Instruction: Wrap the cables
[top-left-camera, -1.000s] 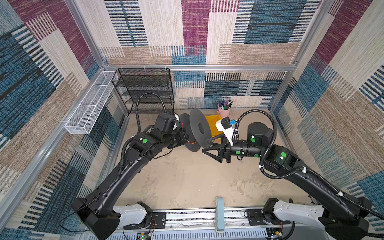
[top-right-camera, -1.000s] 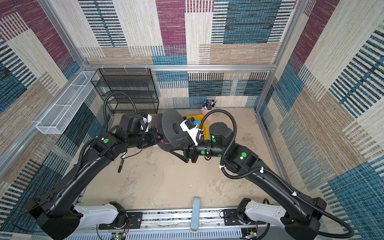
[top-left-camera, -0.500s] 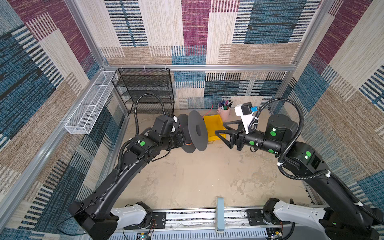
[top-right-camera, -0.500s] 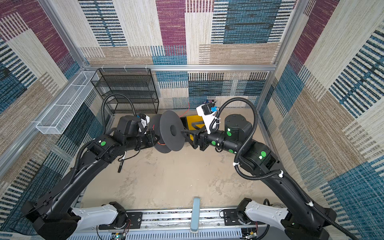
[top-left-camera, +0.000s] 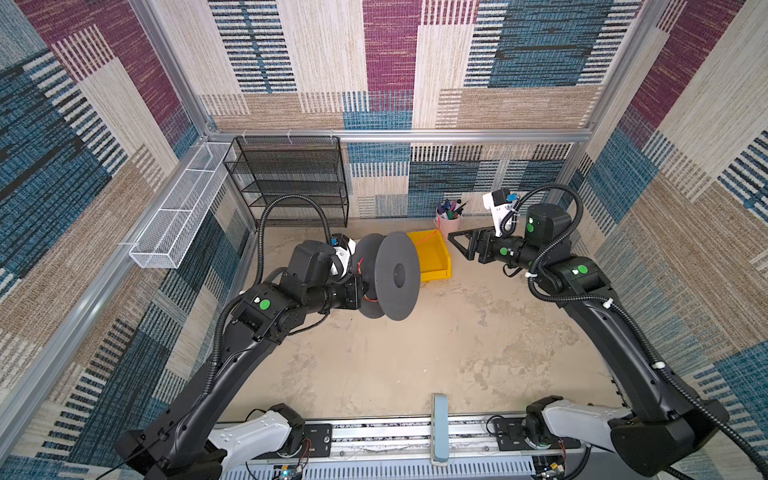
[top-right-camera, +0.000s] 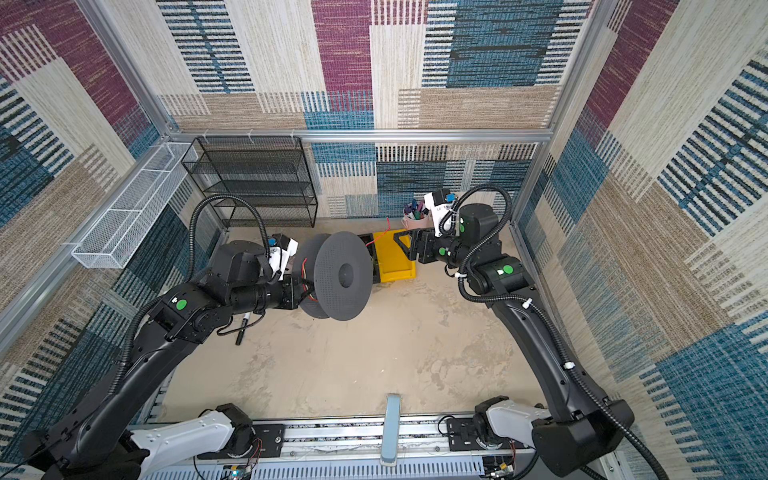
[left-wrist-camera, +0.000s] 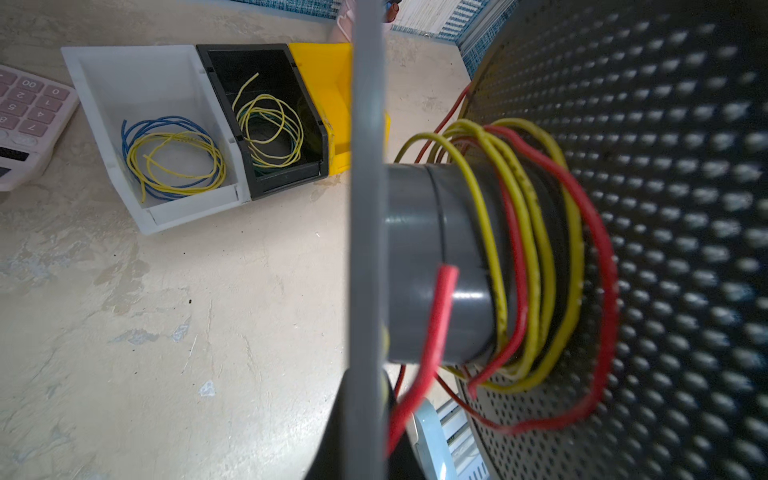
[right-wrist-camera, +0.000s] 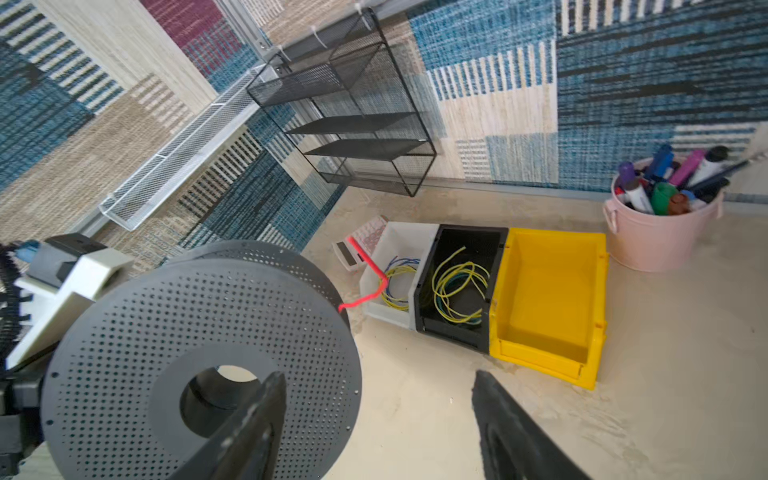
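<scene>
Two sets of jaws are showing. Our left jaws are pinching the near flange of the spool (top-left-camera: 395, 274) and holding it above the desk (top-left-camera: 395, 365). Our right jaws are standing spread with nothing between them, near the yellow bin (top-left-camera: 436, 266) and apart from the spool. We are seeing the red wire (left-wrist-camera: 598, 257) looping loosely round the hub among yellow wire (left-wrist-camera: 482, 199) turns, its free end (right-wrist-camera: 365, 266) poking out past the rim.

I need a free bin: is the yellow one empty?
Empty. In the right wrist view the yellow bin shows a bare floor, no wire inside.
</scene>
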